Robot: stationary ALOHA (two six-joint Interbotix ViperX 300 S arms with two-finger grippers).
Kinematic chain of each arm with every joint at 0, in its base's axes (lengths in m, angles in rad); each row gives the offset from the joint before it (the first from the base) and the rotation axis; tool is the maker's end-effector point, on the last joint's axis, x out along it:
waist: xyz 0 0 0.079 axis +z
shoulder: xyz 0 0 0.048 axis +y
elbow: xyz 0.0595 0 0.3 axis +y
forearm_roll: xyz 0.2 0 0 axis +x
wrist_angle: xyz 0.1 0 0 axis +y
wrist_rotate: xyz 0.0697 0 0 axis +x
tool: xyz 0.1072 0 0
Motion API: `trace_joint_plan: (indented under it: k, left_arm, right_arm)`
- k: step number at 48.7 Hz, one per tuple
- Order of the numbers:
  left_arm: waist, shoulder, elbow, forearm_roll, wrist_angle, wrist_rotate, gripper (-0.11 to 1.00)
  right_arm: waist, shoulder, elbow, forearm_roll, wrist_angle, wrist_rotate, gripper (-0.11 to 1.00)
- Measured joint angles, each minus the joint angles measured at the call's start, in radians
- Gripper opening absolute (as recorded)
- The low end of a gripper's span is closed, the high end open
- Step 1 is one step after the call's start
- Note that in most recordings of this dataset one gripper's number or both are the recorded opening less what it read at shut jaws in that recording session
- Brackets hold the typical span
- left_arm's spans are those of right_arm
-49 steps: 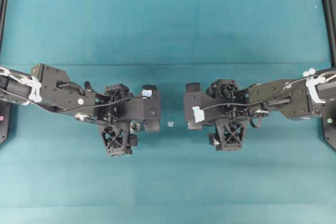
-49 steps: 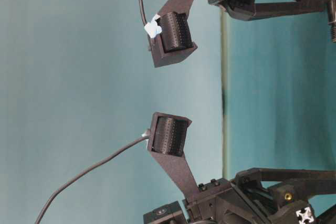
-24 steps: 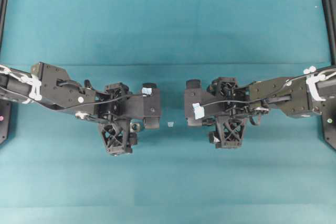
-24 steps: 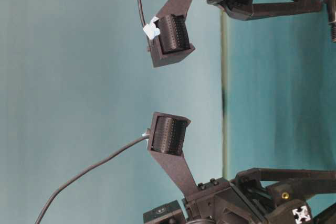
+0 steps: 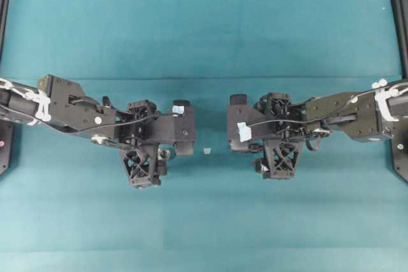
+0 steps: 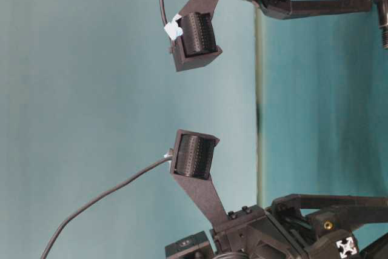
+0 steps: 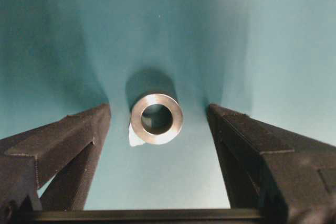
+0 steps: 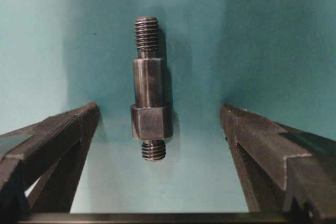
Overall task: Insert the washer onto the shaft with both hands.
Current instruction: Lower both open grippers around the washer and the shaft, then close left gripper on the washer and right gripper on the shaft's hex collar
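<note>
Teal cloth carries the washer between the left gripper's wide-open jaws — the shaft between the right gripper's, equally spread.

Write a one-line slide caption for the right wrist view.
Open right gripper straddles the shaft, which lies untouched on the teal table, threaded at both ends.

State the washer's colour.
Silvery-grey metal washer with a dark centre hole, clearest in the left wrist view.

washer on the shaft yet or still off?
Off. The washer lies alone on the mat between the open left fingers; the shaft lies bare under the right gripper.
</note>
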Motion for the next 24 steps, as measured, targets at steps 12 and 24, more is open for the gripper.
trace_joint_plan:
  k: [12, 24]
  left_arm:
    - [0.002, 0.0, 0.0, 0.0, -0.002, -0.006, 0.77]
    - [0.002, 0.0, 0.0, 0.0, 0.0, -0.006, 0.61]
  right_arm:
    - [0.0, 0.0, -0.002, 0.0, 0.002, 0.0, 0.7]
    - [-0.002, 0.002, -0.003, 0.002, 0.006, 0.0, 0.57]
